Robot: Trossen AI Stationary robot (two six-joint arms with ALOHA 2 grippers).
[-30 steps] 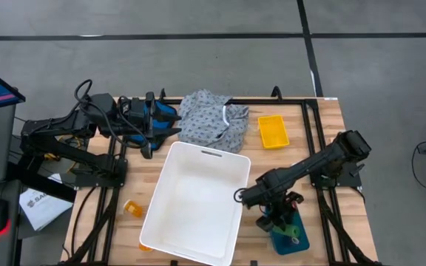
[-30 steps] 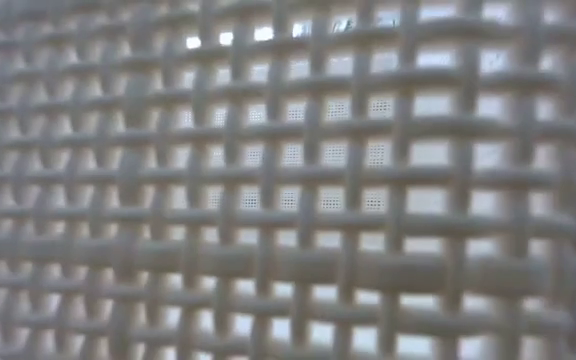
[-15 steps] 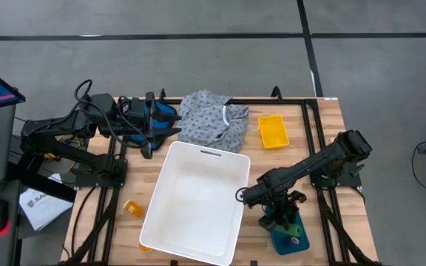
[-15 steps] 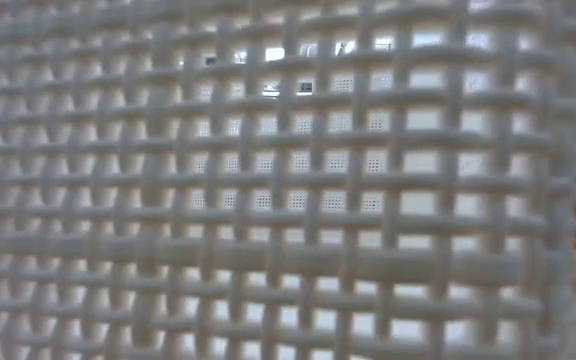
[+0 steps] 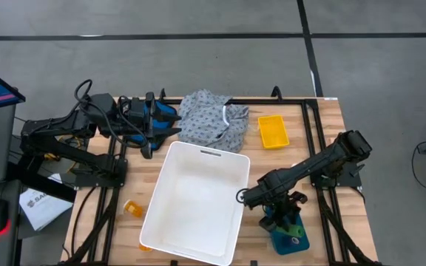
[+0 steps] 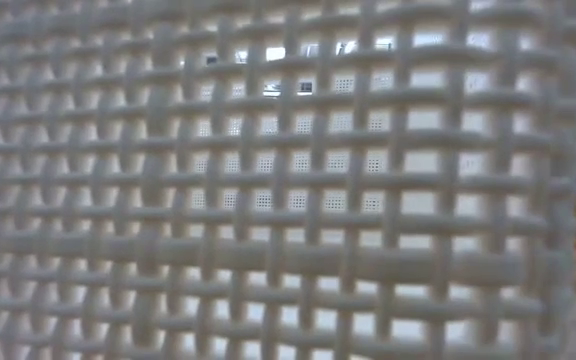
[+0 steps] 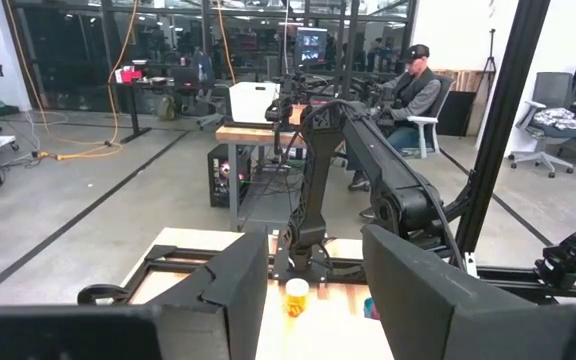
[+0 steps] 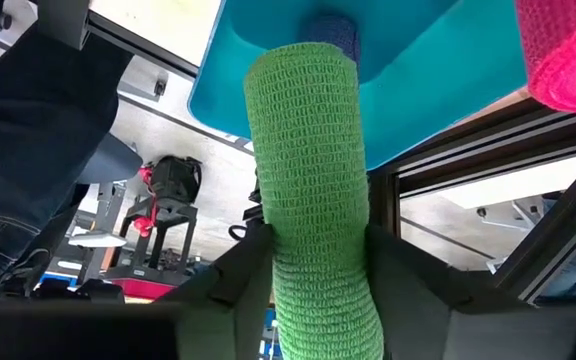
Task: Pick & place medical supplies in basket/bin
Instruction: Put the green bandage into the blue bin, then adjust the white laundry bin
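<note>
My right gripper (image 5: 287,225) is down at the teal tray (image 5: 287,240) on the table's near right and is shut on a green cylinder (image 8: 308,200). A red roll (image 8: 568,60) and the end of a purple cylinder (image 8: 333,30) lie by the same tray (image 8: 398,70). The grey-white dotted garment (image 5: 213,118) lies bunched at the far edge. Orange pill bottles (image 5: 133,209) lie left of the white basket (image 5: 194,203). My left gripper (image 5: 167,127) waits open (image 7: 313,290) beside the garment's left side. My right gripper has the green cylinder pinched between its two fingers (image 8: 238,270), one on each side of its round wall (image 8: 313,250). The fingers lie along the cylinder. Its far end (image 8: 298,60) reaches up to the teal tray; whether it is lifted clear I cannot tell.
The white mesh basket sits mid-table, and its wall (image 6: 268,180) fills the low view. A yellow tray (image 5: 272,131) lies at the far right. My right arm's forearm (image 5: 257,193) reaches in from the right to the basket's right rim. A person sits in the room beyond (image 7: 418,85).
The basket's mesh wall has slid left in the low view, so its right edge now shows. My right gripper has eased slightly to the right over the teal tray, still around the green cylinder.
</note>
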